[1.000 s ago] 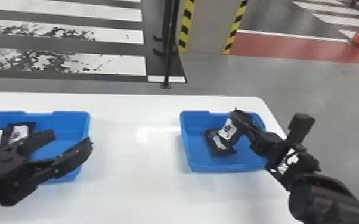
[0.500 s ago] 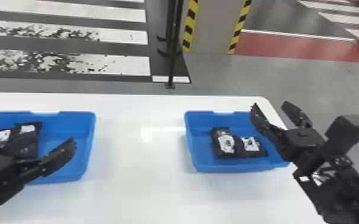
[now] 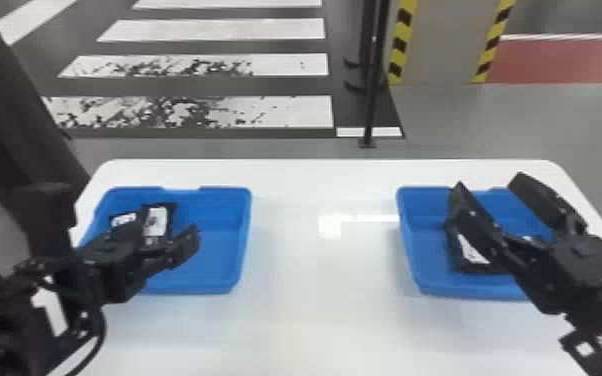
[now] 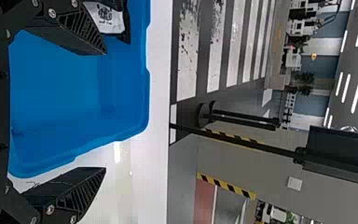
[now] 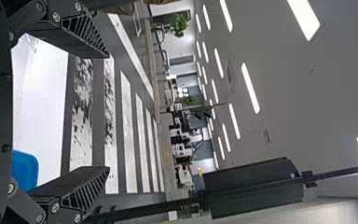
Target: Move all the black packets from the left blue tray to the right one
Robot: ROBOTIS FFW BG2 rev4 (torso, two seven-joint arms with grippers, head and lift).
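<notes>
Over the left blue tray (image 3: 220, 240), my left gripper (image 3: 167, 235) stands open above the front of two black packets with white labels; one packet (image 3: 157, 220) lies toward the tray's back left. The left wrist view has the open left gripper (image 4: 105, 112) with a packet (image 4: 105, 17) beyond one finger and nothing between the fingers. My right gripper (image 3: 487, 187) hangs open above the right blue tray (image 3: 427, 255), partly covering a black packet (image 3: 470, 250) inside. Its parted fingers hold nothing in the right wrist view, where the gripper (image 5: 107, 112) is open too.
Both trays stand on a white table (image 3: 325, 280), one on each side with a wide stretch of tabletop between them. Behind the table's back edge rises a thin black post (image 3: 376, 75).
The right gripper has opened and let go of a packet, which dropped into the right tray. The head view has shifted leftward, and the left gripper now sits differently over its tray.
</notes>
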